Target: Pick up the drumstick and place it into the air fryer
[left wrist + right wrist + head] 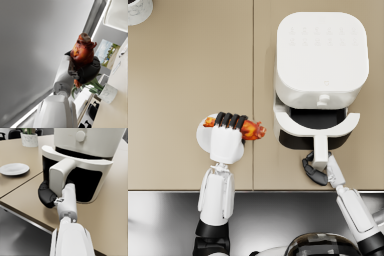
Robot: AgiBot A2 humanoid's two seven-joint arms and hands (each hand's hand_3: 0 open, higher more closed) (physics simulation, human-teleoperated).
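Left hand (227,136) grips the drumstick (249,129) above the plate (203,137); right hand (316,170) clasps the drawer handle (320,147): carry level over the open air fryer (320,65) basket before release.

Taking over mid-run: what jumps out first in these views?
The glossy red-brown drumstick stands out most, held in the left hand above the white plate, left of the air fryer. Next is the fryer's drawer, pulled partly open toward the robot, its dark basket showing. The right hand grips the drawer's handle at the table's near edge.
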